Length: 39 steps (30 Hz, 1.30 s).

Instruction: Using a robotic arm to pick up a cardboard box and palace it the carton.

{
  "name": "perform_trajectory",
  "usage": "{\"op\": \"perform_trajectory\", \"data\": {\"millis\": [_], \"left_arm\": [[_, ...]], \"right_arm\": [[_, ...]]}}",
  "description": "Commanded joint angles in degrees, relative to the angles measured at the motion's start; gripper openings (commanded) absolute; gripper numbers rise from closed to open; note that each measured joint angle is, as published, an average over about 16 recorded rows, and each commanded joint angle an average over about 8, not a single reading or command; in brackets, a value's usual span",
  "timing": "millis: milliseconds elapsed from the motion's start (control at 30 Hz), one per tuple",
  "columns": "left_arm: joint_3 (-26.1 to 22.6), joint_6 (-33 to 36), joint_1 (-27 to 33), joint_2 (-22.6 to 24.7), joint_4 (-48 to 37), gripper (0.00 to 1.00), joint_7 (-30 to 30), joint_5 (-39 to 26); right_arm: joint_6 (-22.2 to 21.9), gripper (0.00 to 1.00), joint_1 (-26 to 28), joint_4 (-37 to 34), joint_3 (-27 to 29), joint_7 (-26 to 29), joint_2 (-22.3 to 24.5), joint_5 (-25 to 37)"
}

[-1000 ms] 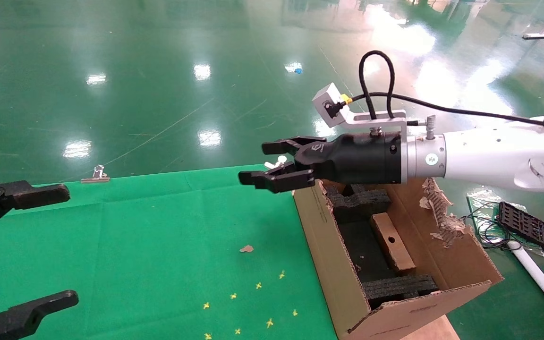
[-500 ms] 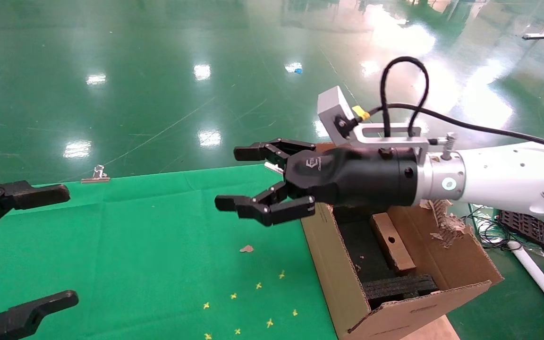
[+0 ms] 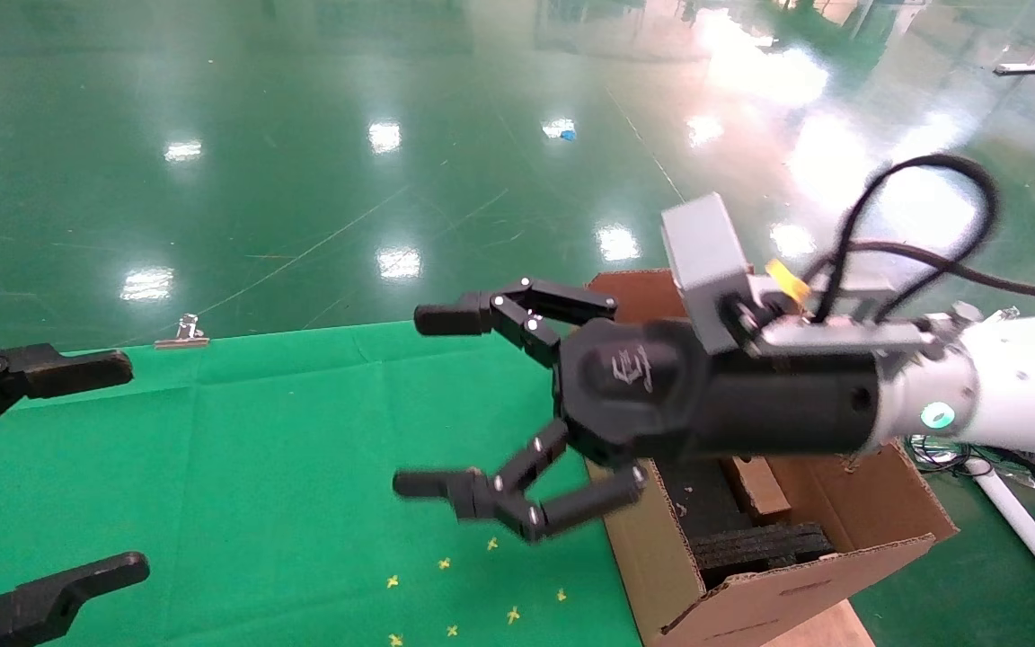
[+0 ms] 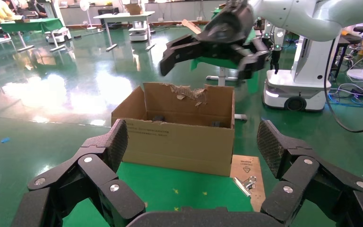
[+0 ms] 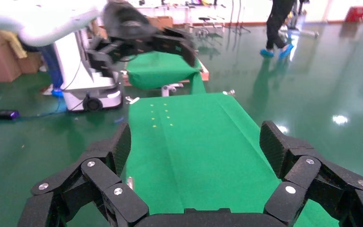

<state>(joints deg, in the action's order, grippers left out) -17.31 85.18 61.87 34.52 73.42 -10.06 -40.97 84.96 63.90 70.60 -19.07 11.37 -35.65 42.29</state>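
The right gripper [image 3: 473, 404] on the robotic arm [image 3: 1012, 413] hangs in the air above the table's [image 3: 257, 431] right edge, jaws wide apart and holding nothing. The cardboard box [image 3: 758, 485] lies inside the carton [image 3: 661, 548], which stands at that edge. The left gripper [image 3: 41, 467] waits at the table's left edge, jaws also apart

one large brown corrugated carton [image 3: 805, 557] with torn flaps, one slim brown cardboard box [image 3: 756, 485] inside it, two black foam inserts [image 3: 756, 544], seven small yellow cross marks [image 3: 491, 544], one metal clip [image 3: 183, 331].
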Motion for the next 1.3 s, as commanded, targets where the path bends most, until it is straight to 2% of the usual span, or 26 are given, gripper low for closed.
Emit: {"op": "perform_trajectory", "data": {"millis": [33,267,1300], "left_arm": [[0.0,0.0,0.0,0.0,0.0,1.00,0.0,0.0],[0.0,0.0,0.0,0.0,0.0,1.00,0.0,0.0],[0.0,0.0,0.0,0.0,0.0,1.00,0.0,0.0]], "right_arm": [[0.5,1.00,-1.7,2.1,2.2,-0.4,0.4,-0.3],[1.2,1.00,-3.8,4.9,5.0,-0.8,0.9,-0.8],[0.7,1.00,-2.4,3.0,3.1,-0.6,0.7,-0.5]]}}
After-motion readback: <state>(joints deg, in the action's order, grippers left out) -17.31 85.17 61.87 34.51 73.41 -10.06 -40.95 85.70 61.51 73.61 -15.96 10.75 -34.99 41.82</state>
